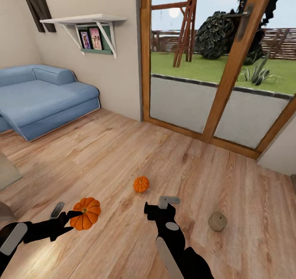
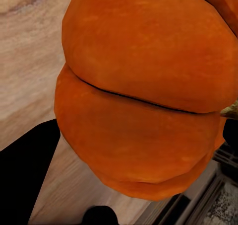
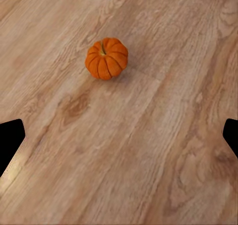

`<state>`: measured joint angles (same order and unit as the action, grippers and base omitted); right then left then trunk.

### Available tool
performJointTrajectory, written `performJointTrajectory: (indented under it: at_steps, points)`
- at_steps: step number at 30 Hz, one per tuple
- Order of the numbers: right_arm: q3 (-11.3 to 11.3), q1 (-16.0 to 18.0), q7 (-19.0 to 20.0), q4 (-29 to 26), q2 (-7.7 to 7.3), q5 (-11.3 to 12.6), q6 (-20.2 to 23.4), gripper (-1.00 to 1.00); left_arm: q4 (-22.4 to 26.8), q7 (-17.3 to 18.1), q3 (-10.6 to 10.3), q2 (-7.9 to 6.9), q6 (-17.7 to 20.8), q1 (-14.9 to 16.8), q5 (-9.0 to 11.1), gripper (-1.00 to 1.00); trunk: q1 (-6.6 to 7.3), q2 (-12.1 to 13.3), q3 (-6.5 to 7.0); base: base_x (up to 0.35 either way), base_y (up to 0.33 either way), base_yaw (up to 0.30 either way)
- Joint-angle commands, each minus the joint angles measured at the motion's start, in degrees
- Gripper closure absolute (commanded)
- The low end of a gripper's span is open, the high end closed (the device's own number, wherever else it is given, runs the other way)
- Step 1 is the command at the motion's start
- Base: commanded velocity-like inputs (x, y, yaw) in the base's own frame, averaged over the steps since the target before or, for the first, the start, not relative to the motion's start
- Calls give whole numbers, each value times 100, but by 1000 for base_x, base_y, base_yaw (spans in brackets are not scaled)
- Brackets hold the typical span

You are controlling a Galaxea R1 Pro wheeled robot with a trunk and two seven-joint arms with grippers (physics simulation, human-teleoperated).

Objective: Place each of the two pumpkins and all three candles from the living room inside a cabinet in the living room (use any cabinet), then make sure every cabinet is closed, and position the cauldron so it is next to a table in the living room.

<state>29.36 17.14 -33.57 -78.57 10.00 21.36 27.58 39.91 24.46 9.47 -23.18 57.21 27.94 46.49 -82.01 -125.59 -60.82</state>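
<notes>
The left end effector (image 1: pixel 72 217) is grasping a pumpkin (image 1: pixel 86 213), which looks huge in the left wrist view (image 2: pixel 144 96). The right end effector (image 1: pixel 158 207) is released, its fingers wide apart over the wood floor (image 1: pixel 123 155). A second pumpkin (image 1: pixel 141 184) sits on the floor ahead of it. A grey-brown candle (image 1: pixel 217 221) stands on the floor to the right. A blue sofa (image 1: pixel 41 98) is by the wall.
</notes>
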Motion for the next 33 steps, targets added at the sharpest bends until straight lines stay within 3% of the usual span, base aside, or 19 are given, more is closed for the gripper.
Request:
performJointTrajectory:
  at_steps: [1,20,33]
  points:
    - [3,0,0,-2,0,0,-3,-100,3,-11,2,3,10,1,61,100,0,0,0,330,0,41]
    - [2,0,0,-23,0,0,-5,-100,2,-6,4,-1,14,1,61,100,0,0,-1,308,54,3]
    - [0,0,0,-24,0,5,2,-100,5,-2,11,-1,18,1,65,100,0,0,-3,247,1,193]
